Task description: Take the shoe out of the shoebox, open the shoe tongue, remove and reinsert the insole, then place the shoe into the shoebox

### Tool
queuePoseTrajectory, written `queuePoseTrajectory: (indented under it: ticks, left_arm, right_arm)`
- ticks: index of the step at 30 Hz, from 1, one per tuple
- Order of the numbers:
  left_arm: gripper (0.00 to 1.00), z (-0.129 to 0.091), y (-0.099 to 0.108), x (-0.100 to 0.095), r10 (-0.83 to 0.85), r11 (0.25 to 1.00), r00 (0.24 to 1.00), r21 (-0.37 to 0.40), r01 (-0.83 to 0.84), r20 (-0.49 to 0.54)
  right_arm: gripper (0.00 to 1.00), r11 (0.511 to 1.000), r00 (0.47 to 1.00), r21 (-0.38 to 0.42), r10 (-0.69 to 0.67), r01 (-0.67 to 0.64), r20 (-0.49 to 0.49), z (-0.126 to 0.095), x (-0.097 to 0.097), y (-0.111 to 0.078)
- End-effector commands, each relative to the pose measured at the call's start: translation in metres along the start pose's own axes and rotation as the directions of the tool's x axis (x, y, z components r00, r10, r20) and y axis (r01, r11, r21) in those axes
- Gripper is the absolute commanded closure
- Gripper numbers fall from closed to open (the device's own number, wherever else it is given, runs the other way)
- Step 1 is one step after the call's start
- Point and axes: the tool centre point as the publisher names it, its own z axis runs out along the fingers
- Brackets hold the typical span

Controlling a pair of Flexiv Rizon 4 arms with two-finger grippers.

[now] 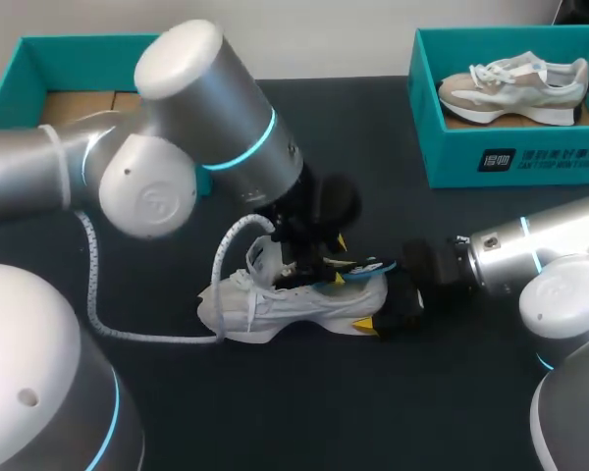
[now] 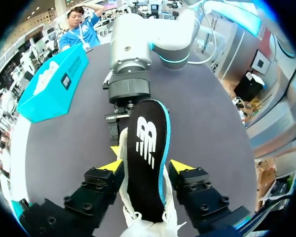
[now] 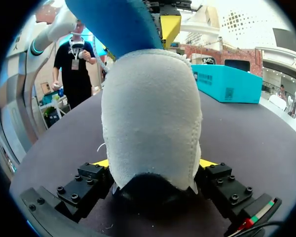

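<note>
A white shoe (image 1: 275, 306) stands upright on the dark table, toe to the left. A black insole with a blue edge (image 1: 358, 267) sticks out of its opening. In the left wrist view the insole (image 2: 145, 148) runs between the fingers of my left gripper (image 2: 145, 165), which stand apart on either side of it. My left gripper (image 1: 332, 263) hangs over the shoe's opening. My right gripper (image 1: 383, 304) is at the heel end. In the right wrist view the white heel (image 3: 150, 113) fills the gap of my right gripper (image 3: 153, 165), with both fingers against it.
A teal shoebox (image 1: 515, 157) at the back right holds a beige shoe (image 1: 510, 83). A second teal box (image 1: 39, 59) stands open at the back left. A white cable (image 1: 147, 334) from my left arm loops over the table beside the shoe.
</note>
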Motion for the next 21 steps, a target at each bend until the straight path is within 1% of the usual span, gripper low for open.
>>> queuePoseTrajectory:
  ticks: [1, 3, 4, 6, 9, 10, 11, 16, 17, 18, 19, 20, 21]
  left_arm:
    - [0.24, -0.004, 0.007, 0.011, 0.01, 1.0, 0.995, 0.029, -0.013, 0.101]
    - [0.3, -0.005, 0.007, 0.012, 0.018, 0.999, 0.992, 0.04, -0.023, 0.128]
    - [0.27, -0.004, 0.007, 0.013, 0.031, 0.998, 0.989, 0.041, -0.037, 0.143]
    - [0.29, -0.001, 0.006, 0.014, 0.038, 0.998, 0.987, 0.037, -0.044, 0.158]
    - [0.35, 0.003, 0.005, 0.015, 0.054, 0.997, 0.978, 0.047, -0.065, 0.201]
    - [0.38, 0.005, 0.005, 0.015, 0.056, 0.996, 0.978, 0.05, -0.067, 0.2]
    - [0.41, 0.006, 0.005, 0.015, 0.056, 0.996, 0.975, 0.051, -0.068, 0.215]
    - [0.35, 0.016, 0.004, 0.008, 0.048, 0.997, 0.968, 0.046, -0.061, 0.246]
    - [0.36, 0.018, 0.004, 0.006, 0.046, 0.997, 0.969, 0.05, -0.06, 0.241]
    - [0.36, 0.021, 0.004, 0.005, 0.045, 0.998, 0.968, 0.036, -0.056, 0.248]
    - [0.36, 0.023, 0.004, 0.005, 0.041, 0.997, 0.966, 0.045, -0.055, 0.254]
    - [0.35, 0.026, 0.005, 0.003, 0.037, 0.998, 0.969, 0.039, -0.048, 0.243]
    - [0.38, 0.029, 0.006, 0.002, 0.037, 0.998, 0.969, 0.038, -0.047, 0.244]
  right_arm:
    - [1.0, 1.0, 1.0, 0.003, 0.002, -0.002, 0.0, 0.005, 0.0, -0.005]
    - [1.0, 1.0, 1.0, 0.003, 0.002, -0.002, 0.0, 0.005, 0.0, -0.005]
    - [1.0, 1.0, 1.0, 0.003, 0.002, -0.002, 0.0, 0.005, 0.0, -0.005]
    - [1.0, 1.0, 1.0, 0.003, 0.002, -0.002, 0.0, 0.005, 0.0, -0.005]
    - [1.0, 1.0, 1.0, 0.003, 0.002, -0.002, 0.0, 0.005, 0.0, -0.005]
    - [1.0, 1.0, 1.0, 0.003, 0.002, -0.002, 0.0, 0.005, 0.0, -0.005]
    - [1.0, 1.0, 1.0, 0.003, 0.002, -0.002, 0.0, 0.005, 0.0, -0.005]
    - [1.0, 1.0, 1.0, 0.003, 0.002, -0.002, 0.0, 0.005, 0.0, -0.005]
    - [1.0, 1.0, 1.0, 0.003, 0.002, -0.002, 0.0, 0.005, 0.0, -0.005]
    - [1.0, 1.0, 1.0, 0.003, 0.002, -0.002, 0.0, 0.005, 0.0, -0.005]
    - [1.0, 1.0, 1.0, 0.003, 0.002, -0.002, 0.0, 0.005, 0.0, -0.005]
    - [1.0, 1.0, 1.0, 0.003, 0.002, -0.002, 0.0, 0.005, 0.0, -0.005]
    - [1.0, 1.0, 1.0, 0.003, 0.002, -0.002, 0.0, 0.005, 0.0, -0.005]
